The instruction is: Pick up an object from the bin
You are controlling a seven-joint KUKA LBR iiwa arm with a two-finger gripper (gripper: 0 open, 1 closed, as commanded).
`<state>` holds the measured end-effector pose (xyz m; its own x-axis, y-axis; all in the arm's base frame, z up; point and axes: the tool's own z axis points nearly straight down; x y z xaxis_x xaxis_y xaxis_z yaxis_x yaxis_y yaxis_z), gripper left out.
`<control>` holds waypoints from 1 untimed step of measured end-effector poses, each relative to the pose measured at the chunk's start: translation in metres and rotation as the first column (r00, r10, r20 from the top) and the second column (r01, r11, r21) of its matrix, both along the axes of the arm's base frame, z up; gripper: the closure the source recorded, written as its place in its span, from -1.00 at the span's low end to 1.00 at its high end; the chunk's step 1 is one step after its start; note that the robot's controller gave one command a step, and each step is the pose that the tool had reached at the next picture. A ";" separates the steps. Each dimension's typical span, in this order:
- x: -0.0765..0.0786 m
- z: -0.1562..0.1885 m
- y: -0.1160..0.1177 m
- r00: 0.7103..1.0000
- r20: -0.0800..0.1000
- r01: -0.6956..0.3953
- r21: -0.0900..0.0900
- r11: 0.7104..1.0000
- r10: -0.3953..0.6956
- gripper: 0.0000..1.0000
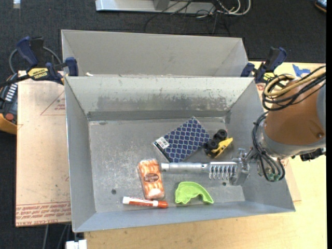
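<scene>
From the camera view, looking down into the bin (104, 154), I counted five loose things on its floor, one of each kind.

- One dark blue packet (184, 139) with a white lattice pattern lay near the middle, turned cornerwise to the walls.
- One small yellow-and-black clip-like piece (218, 144) sat just beside the packet, on the side toward the right wall.
- One orange wrapped bar (151, 178) lay toward the near wall, its long side running roughly from far wall to near wall.
- One white pen-like stick (144, 203) with a red-orange end lay along the near wall, just below the bar.
- One green curved piece (193, 193) rested near the near wall, beside the stick's red end.

My arm came in over the right wall, and my tool (239, 169), a silver rod with a spring, reached from its bracket by that wall to near the top of the orange bar. I could not tell whether my tool held anything.

The rod's long axis ran about parallel to the near wall. Its tip pointed toward the left wall, stopping close to the top of the orange bar. Its spring sat toward the right wall, next to the bracket.
</scene>
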<state>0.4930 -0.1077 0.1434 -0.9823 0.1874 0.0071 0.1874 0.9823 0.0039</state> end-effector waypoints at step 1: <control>0.001 0.022 0.000 1.000 0.006 0.000 -0.001 1.000 0.000 1.00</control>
